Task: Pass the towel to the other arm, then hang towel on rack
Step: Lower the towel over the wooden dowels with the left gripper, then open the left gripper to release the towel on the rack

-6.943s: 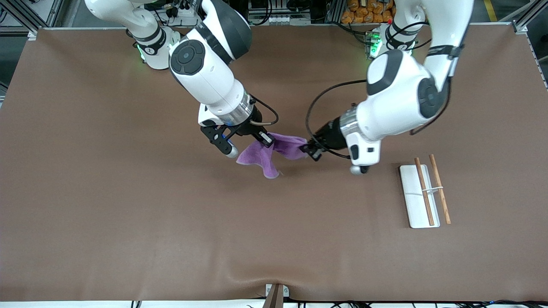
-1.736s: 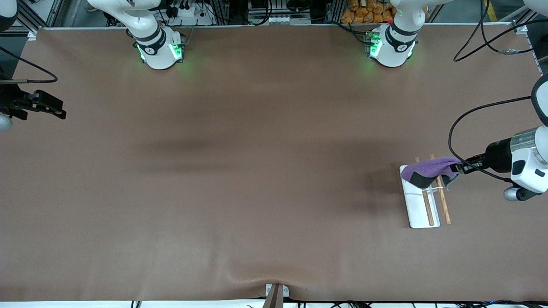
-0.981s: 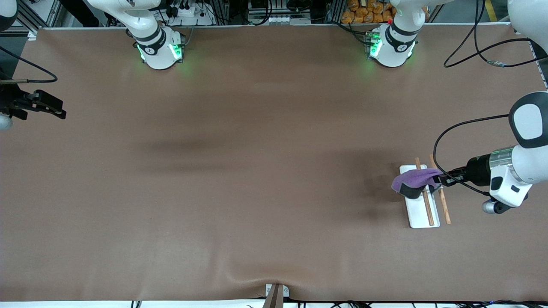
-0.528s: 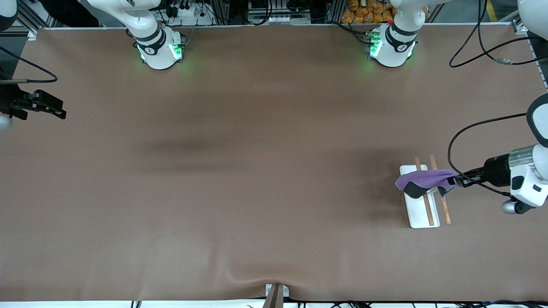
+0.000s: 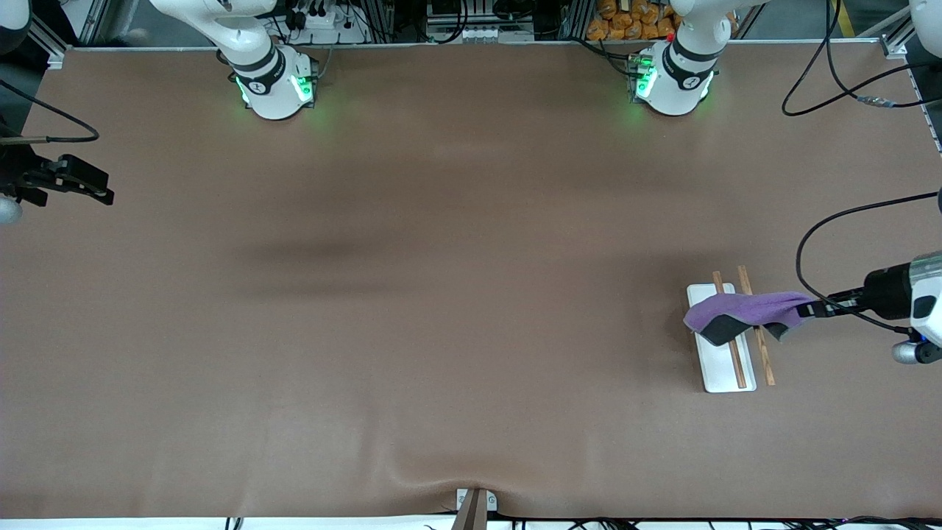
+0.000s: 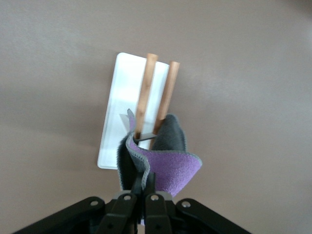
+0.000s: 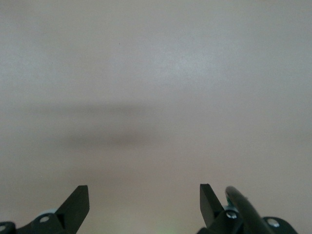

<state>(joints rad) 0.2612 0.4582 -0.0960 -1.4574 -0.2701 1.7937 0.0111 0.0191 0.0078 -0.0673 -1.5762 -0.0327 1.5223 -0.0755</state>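
Towel (image 5: 743, 313), lilac with its grey underside showing, lies draped across both wooden rods of the rack (image 5: 721, 361), which stands on the table (image 5: 441, 294) toward the left arm's end. We see our left gripper (image 5: 815, 310), at three o'clock from the rack, with its fingers pinched tight on the towel's edge (image 6: 165, 168). Our right gripper (image 5: 99, 193) waits over the right arm's end of the table, its fingers (image 7: 78, 204) spread wide and holding nothing.

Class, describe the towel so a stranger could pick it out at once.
Start at the brown table, toward the left arm's end, and find the white rack with two wooden rods. The towel lies draped across those rods, one corner pinched by the left gripper. It is the only purple cloth.
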